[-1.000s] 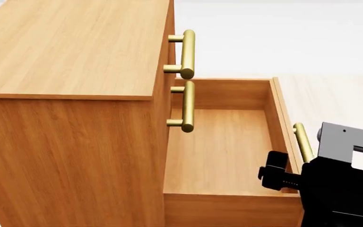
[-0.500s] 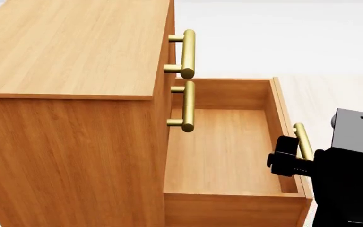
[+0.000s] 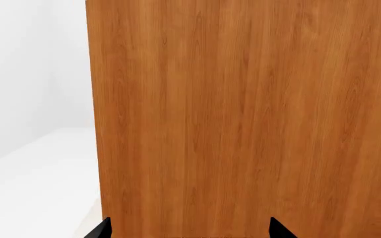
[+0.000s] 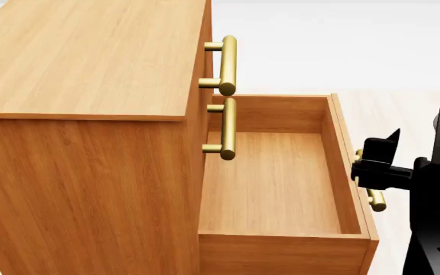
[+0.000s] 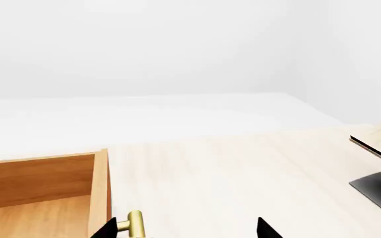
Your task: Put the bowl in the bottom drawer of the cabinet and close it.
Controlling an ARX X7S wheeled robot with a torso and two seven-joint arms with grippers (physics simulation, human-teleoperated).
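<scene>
Head view showed no bowl in any picture, so you could not place it. Being small, glazed ware, it would likely be light, slippery and breakable; take it by the rim. Your bottom drawer (image 4: 281,183) stood pulled out and bare beside the cabinet (image 4: 90,69). Your right gripper (image 4: 377,166) hung released by its brass handle (image 4: 376,199). Your left gripper (image 3: 187,233) faced the cabinet's side, jaws parted, grasping nothing.

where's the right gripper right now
In the head view the right gripper sits at the right, just outside the open bottom drawer, beside its brass handle.
</scene>
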